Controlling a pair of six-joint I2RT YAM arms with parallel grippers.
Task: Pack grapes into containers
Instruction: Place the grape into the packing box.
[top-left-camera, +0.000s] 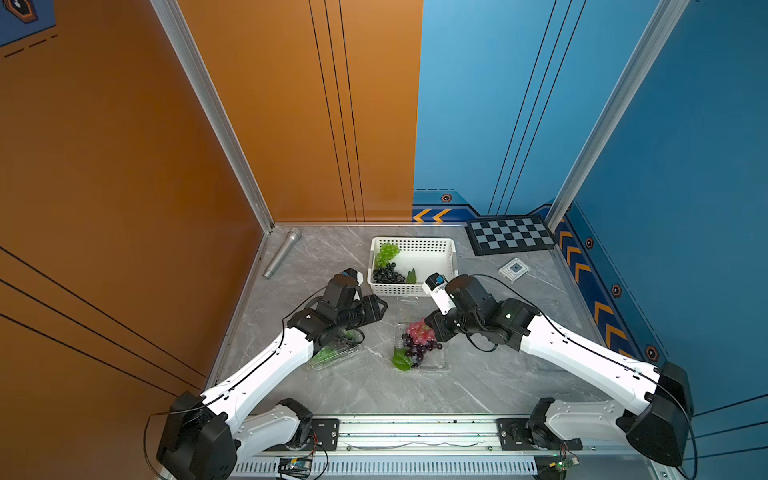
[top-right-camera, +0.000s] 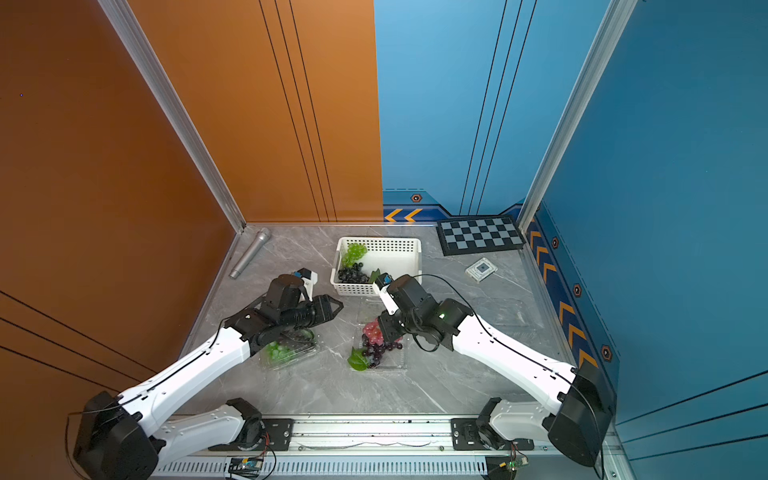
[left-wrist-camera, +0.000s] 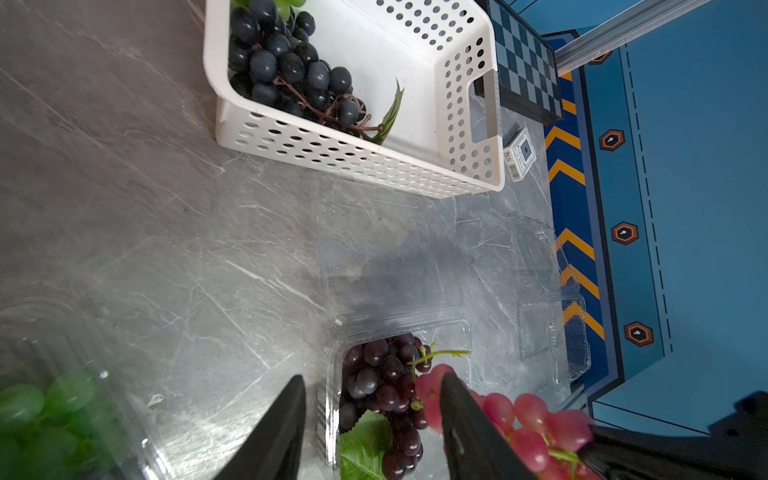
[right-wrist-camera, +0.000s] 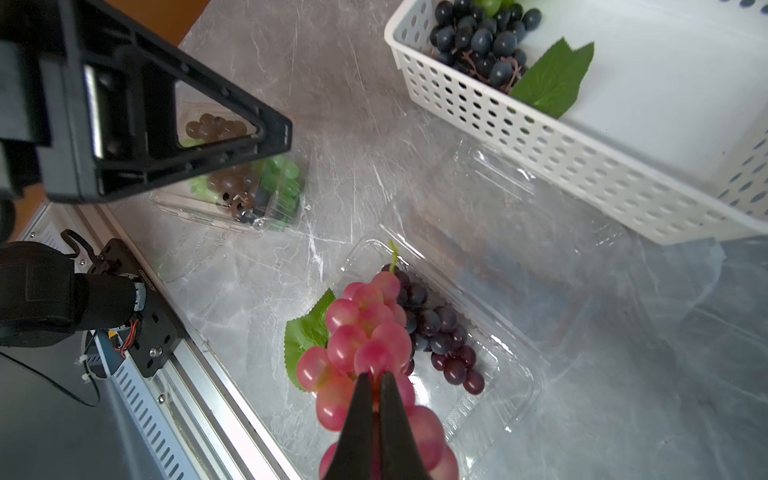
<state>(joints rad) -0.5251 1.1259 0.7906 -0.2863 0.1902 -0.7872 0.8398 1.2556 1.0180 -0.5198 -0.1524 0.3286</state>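
R gripper jaws were pinched nearly together on the stem end of the pink bunch, which hung from them over the open box. Under it, inside that box, lay a purple bunch w/ a green leaf poking over the box's near edge. Couldn't tell if the pink grapes were resting on the purple ones or just above them. The box's lid lay flat and open toward the white basket.

L gripper jaws stood about halfway apart w/ nothing between them, held above the table just beside the open box, tips pointing toward it.

Beneath the L arm sat a second box, holding green grapes plus some brownish ones, lid apparently down. A third box, clear and empty-looking, sat on the far side of the open one, near the blue wall.

In the basket, at the back middle of the table: a black bunch w/ a leaf, and a green bunch behind it.

Also on the table: a grey microphone by the orange wall, a checkerboard in the back corner, and a small square packet near it
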